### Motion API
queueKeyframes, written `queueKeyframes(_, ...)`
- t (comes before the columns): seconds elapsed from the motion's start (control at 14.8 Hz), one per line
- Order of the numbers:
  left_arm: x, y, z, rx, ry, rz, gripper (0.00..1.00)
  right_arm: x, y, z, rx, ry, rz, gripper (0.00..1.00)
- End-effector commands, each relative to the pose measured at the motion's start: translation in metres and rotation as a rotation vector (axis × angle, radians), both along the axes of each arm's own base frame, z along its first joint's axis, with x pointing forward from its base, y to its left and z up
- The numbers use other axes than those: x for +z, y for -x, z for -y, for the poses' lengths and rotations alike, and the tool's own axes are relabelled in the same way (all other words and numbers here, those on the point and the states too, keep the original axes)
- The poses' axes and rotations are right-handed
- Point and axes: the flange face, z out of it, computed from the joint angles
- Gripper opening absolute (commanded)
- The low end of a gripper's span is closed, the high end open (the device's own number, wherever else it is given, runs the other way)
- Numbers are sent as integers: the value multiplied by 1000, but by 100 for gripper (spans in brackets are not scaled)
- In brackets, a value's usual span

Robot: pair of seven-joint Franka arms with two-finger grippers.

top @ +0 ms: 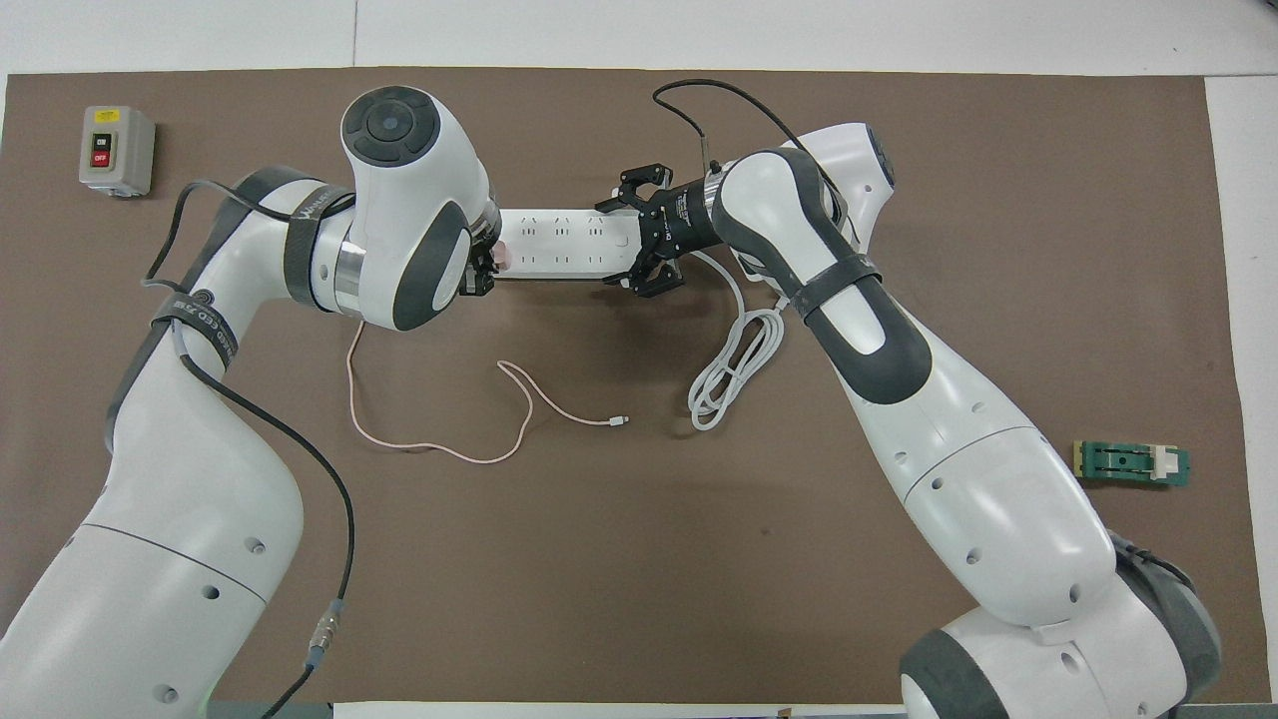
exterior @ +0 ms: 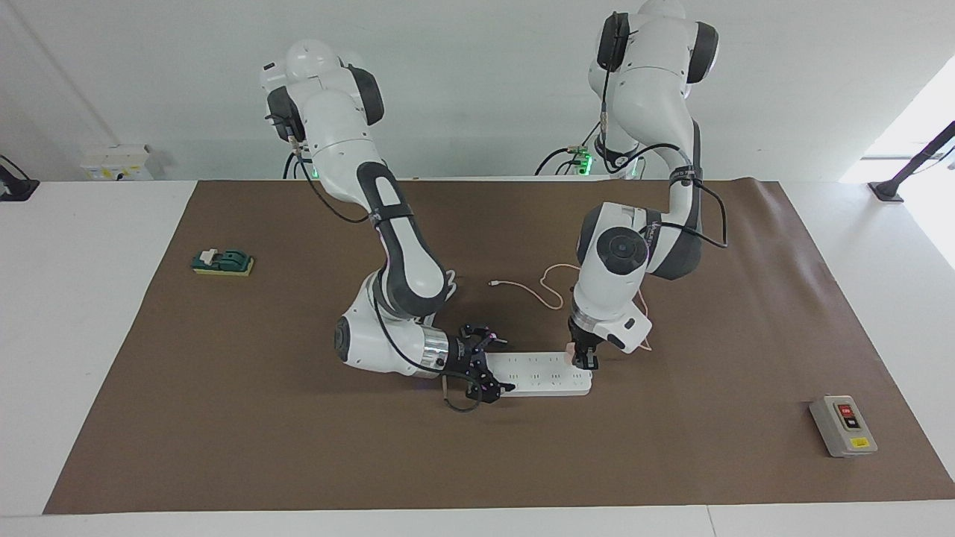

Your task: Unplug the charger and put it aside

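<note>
A: Where is the charger (exterior: 571, 350) sitting?

B: It is sitting plugged into the power strip (exterior: 539, 374), at the strip's end toward the left arm. Its thin pink cable (top: 439, 446) is trailing over the mat (exterior: 671, 462) from about six o'clock of the plug in the overhead view, nearer the robots.

A: Is anything gripping it?

B: The left gripper (exterior: 586, 359) is pinching shut on the charger from above. The right gripper (exterior: 483, 371) is reaching around the strip's other end, at nine o'clock of the plug in the facing view; its fingers are standing spread and, I judge, bracing the strip.

A: So what is remaining?

B: The grasp is looking done; pulling the plug out and laying it aside are not yet done.
</note>
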Motion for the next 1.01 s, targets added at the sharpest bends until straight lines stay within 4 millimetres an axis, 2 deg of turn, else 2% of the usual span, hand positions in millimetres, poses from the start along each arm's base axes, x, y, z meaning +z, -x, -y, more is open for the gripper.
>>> queueKeyframes(0.0,-3,3,1,1,-14,-2,0,-11,1,4,15,35,41,100)
queueKeyframes(0.4,-3,3,1,-1,-15,0,0,-19,2,7,1,48,63,100)
queueKeyframes(0.47,-3,3,1,1,-15,0,0,-18,2,8,-1,41,59,73)
queueKeyframes(0.54,-3,3,1,-1,-15,0,0,-18,2,7,-1,38,59,25)
queueKeyframes(0.61,-3,3,1,-2,-16,1,0,-18,2,7,0,39,59,0)
queueKeyframes(0.81,-2,4,1,-9,-32,-6,0,-18,3,5,5,48,68,0)
queueKeyframes(0.94,11,4,2,-11,-34,-12,0,-18,3,5,7,49,70,0)
